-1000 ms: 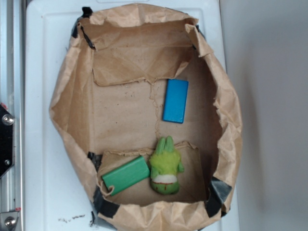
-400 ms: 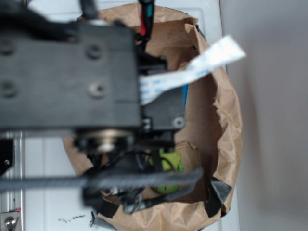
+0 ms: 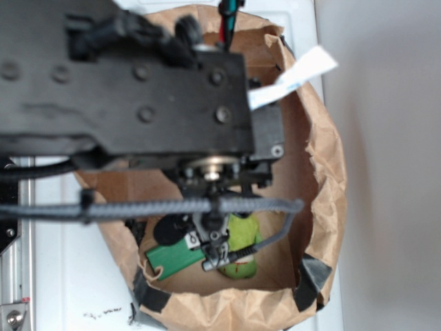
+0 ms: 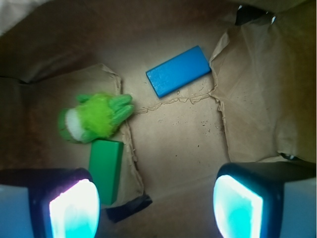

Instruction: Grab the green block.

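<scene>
White tabletop (image 3: 58, 276) carries a brown paper bag (image 3: 331, 186), rolled open, arm filling most of the overhead view. Landmark: the plush toy (image 4: 94, 119), yellow-green, lying on the bag floor. Green block (image 4: 105, 169) lies flat just beside the toy, nearly touching it. Blue block (image 4: 178, 71) lies well apart from the toy, across the floor crease. Gripper (image 4: 156, 206) hovers above, fingers (image 4: 74, 208) spread wide, holding nothing; the green block sits near one finger.

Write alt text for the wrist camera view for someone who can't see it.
Looking down into a brown paper bag: a green block lies beside a yellow-green plush toy, with a blue block farther off. The open gripper hangs above, its glowing fingertips framing the bottom corners.
</scene>
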Controlling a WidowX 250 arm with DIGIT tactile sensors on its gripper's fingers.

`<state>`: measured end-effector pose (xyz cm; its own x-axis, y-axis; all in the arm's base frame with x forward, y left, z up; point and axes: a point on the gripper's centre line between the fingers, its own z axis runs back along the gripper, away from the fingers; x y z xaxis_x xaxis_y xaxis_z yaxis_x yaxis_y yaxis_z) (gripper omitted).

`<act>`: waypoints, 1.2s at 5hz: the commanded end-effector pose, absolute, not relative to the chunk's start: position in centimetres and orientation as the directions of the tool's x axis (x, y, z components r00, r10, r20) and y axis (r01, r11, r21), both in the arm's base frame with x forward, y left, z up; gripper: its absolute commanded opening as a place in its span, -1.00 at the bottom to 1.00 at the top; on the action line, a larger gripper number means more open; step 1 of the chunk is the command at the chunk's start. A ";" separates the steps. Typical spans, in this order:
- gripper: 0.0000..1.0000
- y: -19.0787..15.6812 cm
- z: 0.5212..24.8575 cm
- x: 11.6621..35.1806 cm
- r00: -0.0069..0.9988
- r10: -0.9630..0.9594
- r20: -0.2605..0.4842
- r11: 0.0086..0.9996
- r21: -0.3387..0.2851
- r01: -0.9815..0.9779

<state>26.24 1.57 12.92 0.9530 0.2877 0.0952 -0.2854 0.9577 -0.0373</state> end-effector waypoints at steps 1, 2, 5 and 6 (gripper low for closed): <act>1.00 0.6 11.8 26.3 0.963 0.255 0.090 0.966 -0.062 -0.250; 1.00 -0.5 12.2 26.3 0.965 0.252 0.078 0.966 -0.088 -0.245; 1.00 0.3 12.1 26.8 0.966 0.240 0.091 0.968 -0.095 -0.232; 1.00 0.3 12.1 26.8 0.966 0.240 0.091 0.968 -0.095 -0.232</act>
